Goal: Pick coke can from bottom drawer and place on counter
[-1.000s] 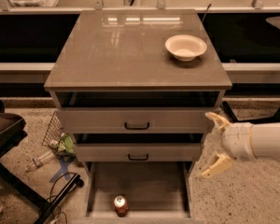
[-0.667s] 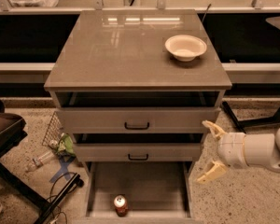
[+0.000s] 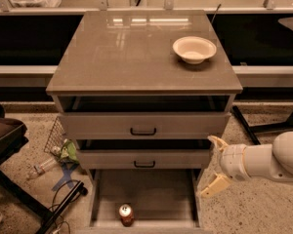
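Observation:
The coke can (image 3: 126,214), small and red with a silver top, stands upright near the front edge of the pulled-out bottom drawer (image 3: 151,194). The counter (image 3: 127,52) is the glossy grey-brown top of the cabinet. My gripper (image 3: 211,164) reaches in from the right on a white arm, beside the drawer's right wall and level with the middle drawer. Its two tan fingers (image 3: 216,141) are spread open and hold nothing. It is to the right of the can and higher in the view.
A cream bowl (image 3: 194,48) sits on the counter's back right. The two upper drawers with black handles (image 3: 143,130) are slightly open. A wire basket, a plastic bottle (image 3: 39,168) and clutter lie on the floor at left, by a dark chair base (image 3: 10,140).
My gripper and arm have moved down and a little left, toward the right side of the bottom drawer. The can and bowl have not moved.

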